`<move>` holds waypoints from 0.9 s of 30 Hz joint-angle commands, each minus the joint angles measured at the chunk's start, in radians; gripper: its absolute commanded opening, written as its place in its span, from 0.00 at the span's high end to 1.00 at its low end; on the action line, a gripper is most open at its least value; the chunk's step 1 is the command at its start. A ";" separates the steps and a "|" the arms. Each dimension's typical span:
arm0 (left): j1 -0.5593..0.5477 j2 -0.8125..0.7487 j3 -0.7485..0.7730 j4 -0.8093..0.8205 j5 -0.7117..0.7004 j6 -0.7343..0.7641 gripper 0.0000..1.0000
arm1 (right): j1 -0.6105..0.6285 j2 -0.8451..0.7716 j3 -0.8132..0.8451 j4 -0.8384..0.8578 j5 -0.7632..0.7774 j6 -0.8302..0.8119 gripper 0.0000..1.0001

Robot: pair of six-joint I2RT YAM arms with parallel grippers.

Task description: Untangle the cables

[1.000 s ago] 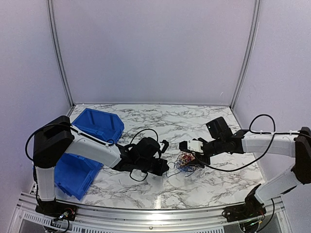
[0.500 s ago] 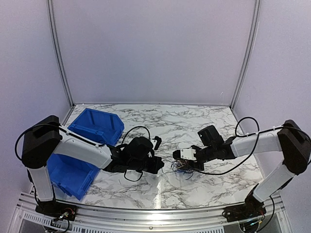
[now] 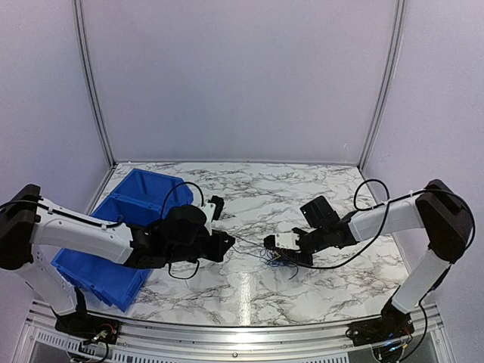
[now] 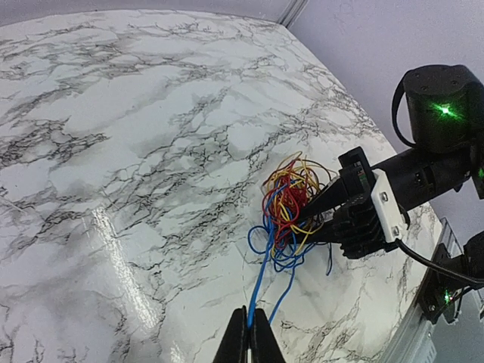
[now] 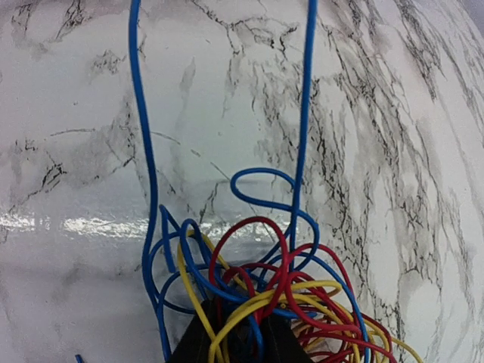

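We find the left gripper (image 4: 248,342), clamped on a blue wire (image 4: 257,283), drawn back leftward while the right gripper (image 4: 316,218) is closing on the cables (image 4: 290,198) mid-worktop (image 4: 113,151): separation appears begun.

Bright overhead light left a glare streak on the glossy marble-patterned tabletop (image 3: 243,291); the thin red, yellow and blue cables (image 5: 281,281) looked slightly blurred.
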 commanded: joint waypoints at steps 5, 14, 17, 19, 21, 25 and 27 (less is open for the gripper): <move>0.013 -0.282 -0.046 -0.103 -0.219 0.078 1.00 | -0.083 0.031 0.035 -0.099 0.016 0.037 0.84; 0.014 -0.484 0.007 -0.283 -0.390 0.171 1.00 | -0.138 0.053 0.046 -0.121 0.013 0.038 0.87; 0.014 -0.517 0.012 -0.302 -0.417 0.183 1.00 | -0.142 0.063 0.052 -0.124 0.020 0.040 0.88; 0.014 -0.527 0.012 -0.304 -0.421 0.184 1.00 | -0.143 0.070 0.056 -0.128 0.020 0.042 0.88; 0.014 -0.521 0.010 -0.303 -0.416 0.180 1.00 | -0.143 0.071 0.059 -0.129 0.020 0.045 0.88; 0.014 -0.477 -0.008 -0.298 -0.387 0.162 1.00 | -0.143 0.043 0.083 -0.164 0.017 0.062 0.83; 0.014 -0.453 -0.024 -0.286 -0.374 0.148 1.00 | -0.142 -0.003 0.105 -0.202 0.016 0.068 0.70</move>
